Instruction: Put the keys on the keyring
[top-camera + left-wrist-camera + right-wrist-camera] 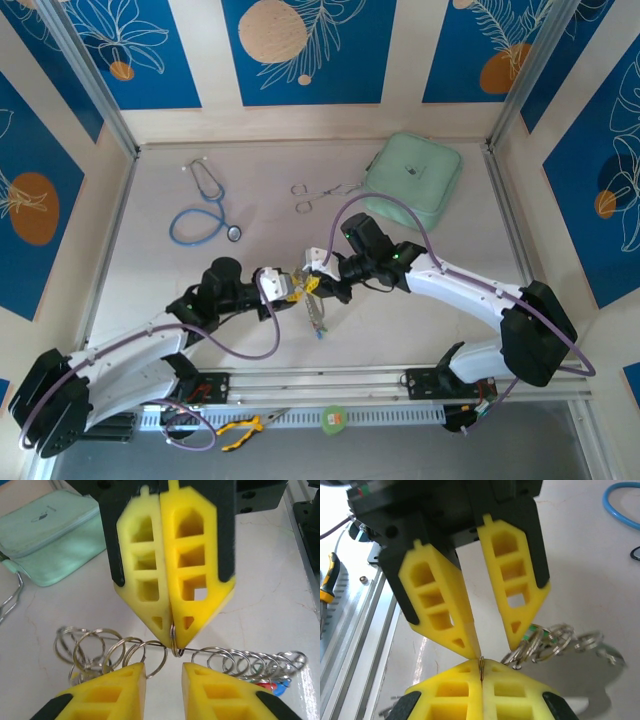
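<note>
1. The right gripper [481, 669] has yellow plastic fingers with a lattice of cut-out windows on black mounts. They are pressed flat together and clamp a thin steel split ring [481, 663], which stands edge-on at the tips.
2. The left gripper [163, 667] has the same yellow lattice fingers. Its tips stand apart with bare table showing between them, and nothing is clearly clamped.
3. The two grippers meet tip to tip mid-table over a glossy white, faintly veined tabletop [160, 300].
4. The keyring [317, 312] is a pale slim loop mid-table, just on the near side of the meeting fingertips. It is too small in the top view to show detail.
5. The left wrist view shows a thin straight wire crossing under the right gripper's tips, strung with many shiny round rings.
6. In the same view the keys [274, 686], with red and blue plastic heads, are bunched at the wire's right end. I cannot tell whether the wire is part of the keyring.
7. The right wrist view shows a ring cluster [547, 639] just beside one left finger, with a green bit among the rings.
8. It also shows the blue rubbery tube of the stethoscope [620, 500] at top right and the yellow-handled pliers [330, 577] by the ribbed aluminium rail.
9. The top view gives the back of the table: the steel forceps [315, 190] lie just beside a soft mint-green zip pouch [415, 180], and the stethoscope is coiled at far left.
</note>
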Robot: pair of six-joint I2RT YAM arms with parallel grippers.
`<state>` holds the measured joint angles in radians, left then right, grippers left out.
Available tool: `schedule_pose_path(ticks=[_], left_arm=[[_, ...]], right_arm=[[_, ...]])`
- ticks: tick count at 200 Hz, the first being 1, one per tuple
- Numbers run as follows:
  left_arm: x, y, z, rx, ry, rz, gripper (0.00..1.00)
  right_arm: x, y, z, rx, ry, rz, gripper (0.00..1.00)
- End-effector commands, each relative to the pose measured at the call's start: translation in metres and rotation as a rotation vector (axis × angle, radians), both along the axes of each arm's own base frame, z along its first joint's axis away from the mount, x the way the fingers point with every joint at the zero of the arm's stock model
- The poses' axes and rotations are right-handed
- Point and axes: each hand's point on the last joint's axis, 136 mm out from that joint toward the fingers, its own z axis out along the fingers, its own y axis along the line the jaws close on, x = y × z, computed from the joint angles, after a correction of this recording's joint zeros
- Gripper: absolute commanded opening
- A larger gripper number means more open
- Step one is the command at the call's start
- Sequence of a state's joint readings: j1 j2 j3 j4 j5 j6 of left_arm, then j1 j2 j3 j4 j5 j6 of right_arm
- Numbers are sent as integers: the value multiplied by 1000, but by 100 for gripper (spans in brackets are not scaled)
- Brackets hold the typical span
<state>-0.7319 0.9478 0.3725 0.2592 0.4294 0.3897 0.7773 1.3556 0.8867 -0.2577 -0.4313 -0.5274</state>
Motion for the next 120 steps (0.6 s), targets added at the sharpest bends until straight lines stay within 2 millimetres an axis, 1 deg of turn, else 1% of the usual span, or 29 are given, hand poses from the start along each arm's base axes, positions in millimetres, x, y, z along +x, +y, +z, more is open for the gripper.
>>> schedule_pose_path(ticks=[1, 19, 31, 47, 86, 120], left_arm=[[-5, -6, 3, -40, 2, -36, 26], [-6, -7, -1, -33, 10, -42, 26], [-6, -8, -4, -30, 18, -48, 29], [-7, -10, -7, -37, 29, -60, 31], [-8, -14, -9, -54, 35, -77, 30], [-8, -13, -9, -55, 28, -79, 28]], right_arm=[[-9, 4, 12, 40, -21, 47, 0], [-9, 6, 10, 39, -21, 46, 0], [-8, 7, 8, 39, -20, 44, 0], [-7, 9, 5, 31, -18, 39, 0], [-5, 12, 0, 19, -19, 30, 0], [-1, 12, -8, -10, -27, 12, 0]])
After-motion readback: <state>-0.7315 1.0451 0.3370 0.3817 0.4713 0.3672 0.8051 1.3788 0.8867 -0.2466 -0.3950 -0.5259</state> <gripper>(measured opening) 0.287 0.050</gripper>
